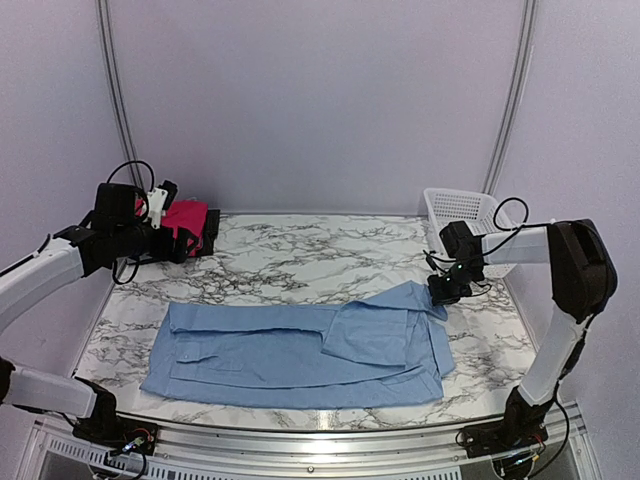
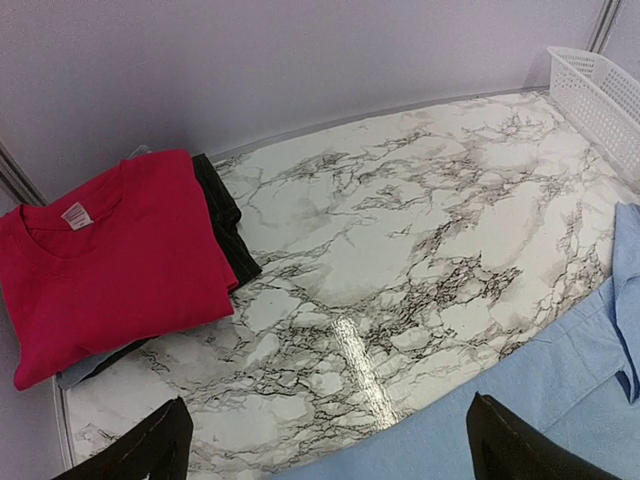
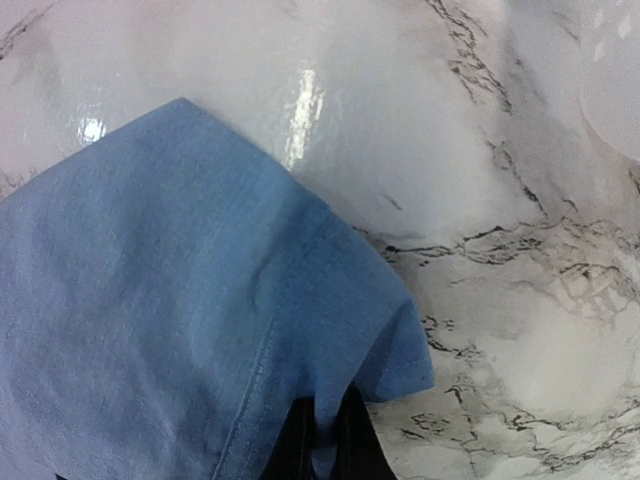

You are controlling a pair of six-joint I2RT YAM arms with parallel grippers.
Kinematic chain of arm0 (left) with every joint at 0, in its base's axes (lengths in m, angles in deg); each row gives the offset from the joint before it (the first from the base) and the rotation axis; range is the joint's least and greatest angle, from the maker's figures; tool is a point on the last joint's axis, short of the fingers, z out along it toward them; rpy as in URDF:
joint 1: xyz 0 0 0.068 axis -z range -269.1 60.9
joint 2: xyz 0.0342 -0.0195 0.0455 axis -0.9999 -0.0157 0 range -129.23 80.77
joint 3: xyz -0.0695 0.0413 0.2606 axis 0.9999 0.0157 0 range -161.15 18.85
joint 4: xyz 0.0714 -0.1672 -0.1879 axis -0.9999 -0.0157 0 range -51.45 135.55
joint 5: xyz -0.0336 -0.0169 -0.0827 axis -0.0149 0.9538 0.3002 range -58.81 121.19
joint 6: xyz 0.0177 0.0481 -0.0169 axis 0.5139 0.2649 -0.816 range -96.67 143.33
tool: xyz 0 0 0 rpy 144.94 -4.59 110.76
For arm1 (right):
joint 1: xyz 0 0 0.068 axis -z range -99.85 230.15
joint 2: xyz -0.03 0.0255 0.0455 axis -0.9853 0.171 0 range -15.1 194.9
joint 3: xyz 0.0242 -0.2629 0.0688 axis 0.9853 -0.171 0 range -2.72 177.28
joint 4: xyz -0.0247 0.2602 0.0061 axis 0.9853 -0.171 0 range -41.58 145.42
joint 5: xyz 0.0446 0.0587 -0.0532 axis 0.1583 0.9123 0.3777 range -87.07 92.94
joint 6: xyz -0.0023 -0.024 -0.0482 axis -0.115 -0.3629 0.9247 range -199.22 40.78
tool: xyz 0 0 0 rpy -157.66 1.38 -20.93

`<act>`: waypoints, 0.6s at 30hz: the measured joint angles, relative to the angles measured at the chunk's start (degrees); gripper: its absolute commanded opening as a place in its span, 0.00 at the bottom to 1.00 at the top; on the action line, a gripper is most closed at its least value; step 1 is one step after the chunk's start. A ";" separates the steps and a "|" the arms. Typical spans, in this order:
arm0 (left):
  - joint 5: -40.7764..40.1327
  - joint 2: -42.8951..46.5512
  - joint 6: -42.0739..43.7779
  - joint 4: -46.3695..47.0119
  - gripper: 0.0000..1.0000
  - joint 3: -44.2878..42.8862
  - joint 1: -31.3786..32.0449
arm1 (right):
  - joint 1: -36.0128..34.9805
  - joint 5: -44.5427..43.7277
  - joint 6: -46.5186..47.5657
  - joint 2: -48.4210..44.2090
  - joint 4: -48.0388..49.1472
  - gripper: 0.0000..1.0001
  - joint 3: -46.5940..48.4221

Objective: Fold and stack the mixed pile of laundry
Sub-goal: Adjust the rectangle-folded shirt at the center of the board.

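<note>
Under the red T-shirt, a dark garment and a pale garment show only their edges — the rest is covered. The basket is cut by the left wrist view's frame. The hem of the blue shirt vanishes between the right fingers, themselves cropped; the table behind blurs.

Bright, even overhead light; glare streaks on the marble table; right wrist view soft, perhaps defocused.
</note>
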 measured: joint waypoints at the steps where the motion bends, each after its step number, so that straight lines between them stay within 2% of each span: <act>1: -0.31 0.02 0.00 0.00 0.99 0.00 0.00 | 0.00 0.11 -0.24 -0.11 -0.09 0.00 0.04; 7: -1.81 1.25 -0.96 0.07 0.99 0.00 0.00 | -0.11 4.20 -1.38 -1.38 -6.62 0.00 2.84; 13: 0.07 3.87 -2.71 0.90 0.99 -0.02 0.00 | -0.44 18.01 -6.62 -9.42 -10.03 0.00 11.98; 18: 4.48 5.27 -2.99 1.68 0.99 -0.04 1.73 | -2.89 27.65 -13.03 -15.08 -9.18 0.00 12.55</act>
